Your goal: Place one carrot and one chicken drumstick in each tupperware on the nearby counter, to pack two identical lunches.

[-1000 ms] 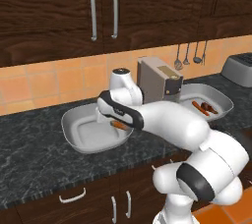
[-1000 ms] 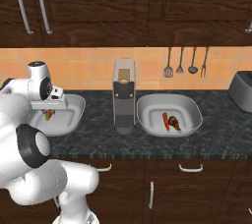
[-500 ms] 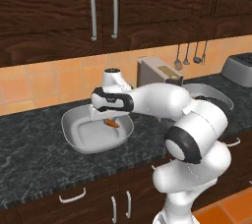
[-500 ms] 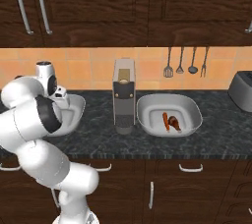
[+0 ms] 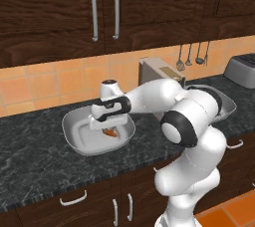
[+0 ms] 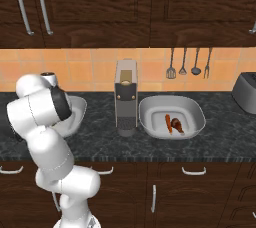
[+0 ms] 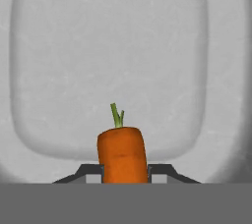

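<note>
Carrot over the left tupperware

My gripper (image 7: 125, 171) is clenched on the carrot (image 7: 122, 153) above the tupperware (image 5: 74, 136) middle; releasing this high, I reckon it could bounce toward the rim.

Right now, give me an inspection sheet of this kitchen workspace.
Surface: black-grey speckled stone counter.
Job's things: orange carrot held over the empty left light-grey tupperware; right light-grey tupperware holds a carrot and a brown chicken drumstick.
Clutter: beige boxy appliance between the containers; silver toaster.
Grippers: pincer shut on the carrot.
Cables: nothing seen.
Surroundings: dark wooden cabinets, orange tiles, hanging utensils.
</note>
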Motion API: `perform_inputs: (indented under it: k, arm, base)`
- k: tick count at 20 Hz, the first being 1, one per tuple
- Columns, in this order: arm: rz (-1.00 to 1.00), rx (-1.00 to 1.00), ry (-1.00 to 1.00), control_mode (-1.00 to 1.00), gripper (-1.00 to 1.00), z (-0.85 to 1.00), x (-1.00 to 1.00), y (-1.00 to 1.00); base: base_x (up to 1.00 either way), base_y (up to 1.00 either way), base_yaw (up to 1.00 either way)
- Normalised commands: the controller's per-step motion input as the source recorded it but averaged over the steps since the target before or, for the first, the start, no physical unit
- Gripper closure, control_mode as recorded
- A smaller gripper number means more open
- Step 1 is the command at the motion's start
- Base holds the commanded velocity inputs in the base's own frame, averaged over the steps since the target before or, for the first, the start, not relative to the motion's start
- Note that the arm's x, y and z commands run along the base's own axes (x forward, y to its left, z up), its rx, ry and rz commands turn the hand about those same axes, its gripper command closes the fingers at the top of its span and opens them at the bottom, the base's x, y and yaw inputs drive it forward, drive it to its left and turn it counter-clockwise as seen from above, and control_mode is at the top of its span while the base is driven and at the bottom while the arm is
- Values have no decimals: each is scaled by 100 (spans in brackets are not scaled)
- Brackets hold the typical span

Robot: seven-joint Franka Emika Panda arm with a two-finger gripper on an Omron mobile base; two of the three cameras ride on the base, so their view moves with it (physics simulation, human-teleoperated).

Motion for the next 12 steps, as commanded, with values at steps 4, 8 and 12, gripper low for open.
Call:
perform_inputs:
  k: [4, 8, 12]
  arm:
    - [0, 0, -1, -100, 100, -5, 30, 0]
    - [0, 0, -2, -100, 100, 0, 22, 2]
    - [0, 0, 0, -100, -100, 2, 19, 11]
  base:
    - [0, 0, 0]
    - [0, 0, 0]
    - [0, 0, 0]
